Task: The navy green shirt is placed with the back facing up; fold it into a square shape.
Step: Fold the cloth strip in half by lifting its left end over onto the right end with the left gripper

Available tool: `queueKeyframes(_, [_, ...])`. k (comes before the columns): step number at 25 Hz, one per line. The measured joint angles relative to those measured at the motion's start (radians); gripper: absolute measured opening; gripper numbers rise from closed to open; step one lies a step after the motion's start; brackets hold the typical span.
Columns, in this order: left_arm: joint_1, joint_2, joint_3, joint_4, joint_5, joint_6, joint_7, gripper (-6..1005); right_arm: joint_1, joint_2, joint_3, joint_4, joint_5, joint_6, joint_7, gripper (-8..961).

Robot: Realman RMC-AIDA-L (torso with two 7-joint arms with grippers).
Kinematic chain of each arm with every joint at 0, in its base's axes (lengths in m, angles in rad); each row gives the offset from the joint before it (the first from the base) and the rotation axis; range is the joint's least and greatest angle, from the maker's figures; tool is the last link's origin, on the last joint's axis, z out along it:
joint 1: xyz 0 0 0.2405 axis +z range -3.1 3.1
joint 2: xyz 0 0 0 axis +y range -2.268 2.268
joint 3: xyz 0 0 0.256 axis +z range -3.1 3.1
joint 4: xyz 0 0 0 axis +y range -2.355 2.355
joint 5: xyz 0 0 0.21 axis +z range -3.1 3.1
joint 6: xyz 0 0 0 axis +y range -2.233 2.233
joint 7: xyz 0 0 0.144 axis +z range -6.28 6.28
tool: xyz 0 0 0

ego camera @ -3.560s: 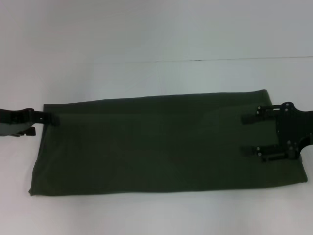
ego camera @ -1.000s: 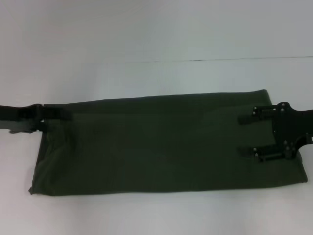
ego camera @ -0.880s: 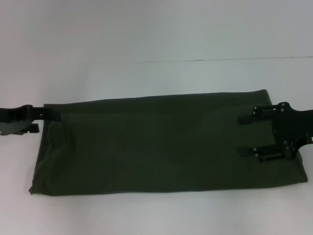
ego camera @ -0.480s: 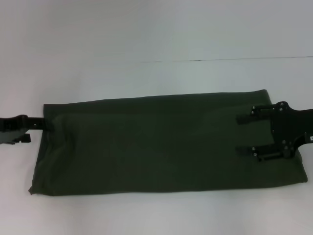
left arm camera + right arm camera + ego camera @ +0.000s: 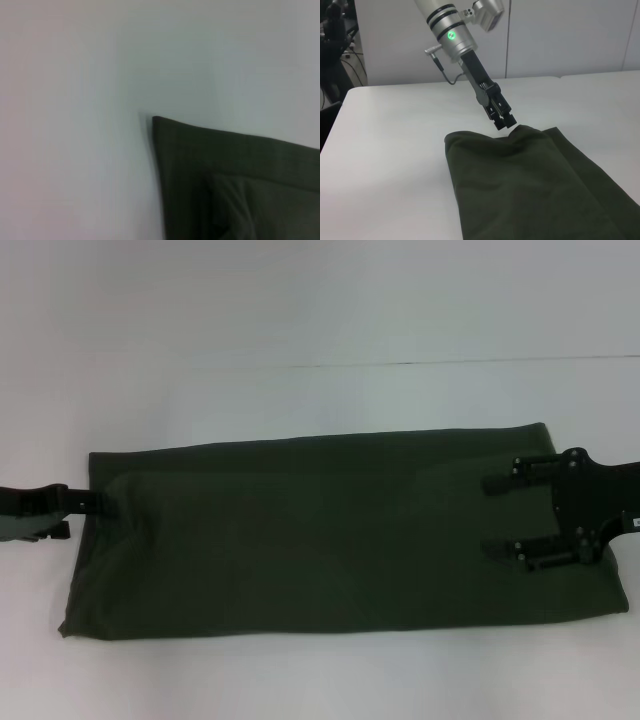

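Shirt: the navy green shirt [image 5: 340, 535] lies flat on the white surface [image 5: 300, 320] as a long folded band running across the head view, plain green cloth up, no lettering showing. No containers in sight. Left pincer [image 5: 95, 500] sits at the band's left end near the far corner; from the right wrist view [image 5: 506, 124] its black fingers are open by a small raised peak of cloth at that edge, so it has no hold of the shirt there. Left arm comes down steeply from a silver cuff with a green light [image 5: 452, 35]. Left wrist view gives only one corner of the shirt [image 5: 235, 185] against the bare surface, with a folded layer visible under the top one. Right pincer [image 5: 495, 520] is over the band's right end, its two black fingers [image 5: 505, 483] spread well apart and pointing inward along the cloth, nothing between them; whether they touch the fabric cannot be told. Against half a second ago: the left pincer has moved slightly inward and toward the robot, and the cloth at that corner shows a small lifted ridge. Right pincer sits about where it did. The shirt's outline on the surface is unchanged.
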Motion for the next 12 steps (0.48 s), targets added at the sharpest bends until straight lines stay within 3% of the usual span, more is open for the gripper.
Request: queueKeyframes(12, [-0.001, -0.001, 0.004, -0.025, 0.020, -0.031, 0.001, 875, 0.001, 0.000, 0.000, 0.000, 0.000, -0.005, 0.002, 795])
